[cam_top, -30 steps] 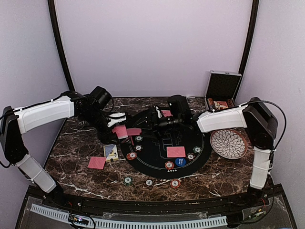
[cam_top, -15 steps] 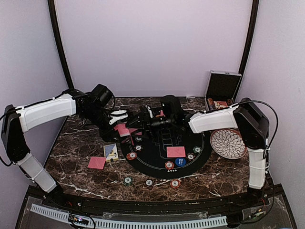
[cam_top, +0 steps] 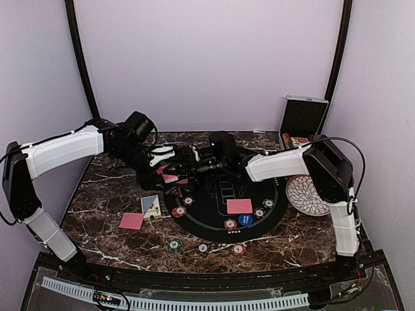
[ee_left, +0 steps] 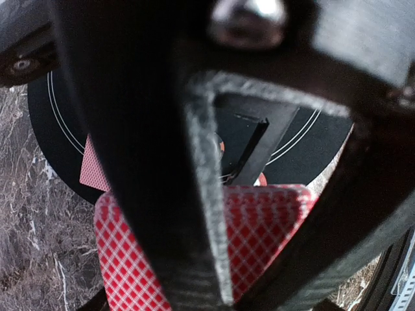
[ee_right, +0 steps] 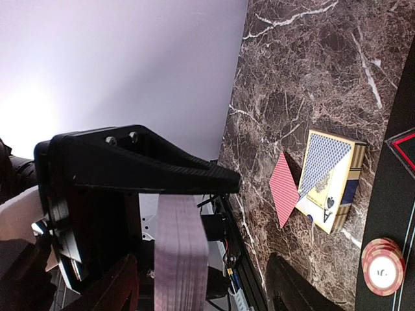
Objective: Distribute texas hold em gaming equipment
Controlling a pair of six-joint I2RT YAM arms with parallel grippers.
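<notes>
My left gripper (cam_top: 166,167) is shut on a deck of red-backed playing cards (cam_top: 170,176) and holds it above the left rim of the black round mat (cam_top: 214,217). The left wrist view shows the checked card backs (ee_left: 279,223) between its fingers. My right gripper (cam_top: 187,168) is open right beside the deck. In the right wrist view the deck (ee_right: 181,253) stands edge-on between my spread fingers (ee_right: 298,288). One red card (cam_top: 239,206) lies on the mat, another (cam_top: 131,221) on the table. Striped chips (cam_top: 230,224) and a blue button disc (cam_top: 244,219) sit near the mat's front.
A card box (cam_top: 151,206) lies left of the mat and shows in the right wrist view (ee_right: 331,181). More chips (cam_top: 203,248) lie near the front edge. A white patterned plate (cam_top: 311,194) sits at the right. An open black case (cam_top: 301,123) stands at the back right.
My right gripper has reached left across the mat until it is at the deck in my left gripper. The left gripper has shifted slightly with the deck.
</notes>
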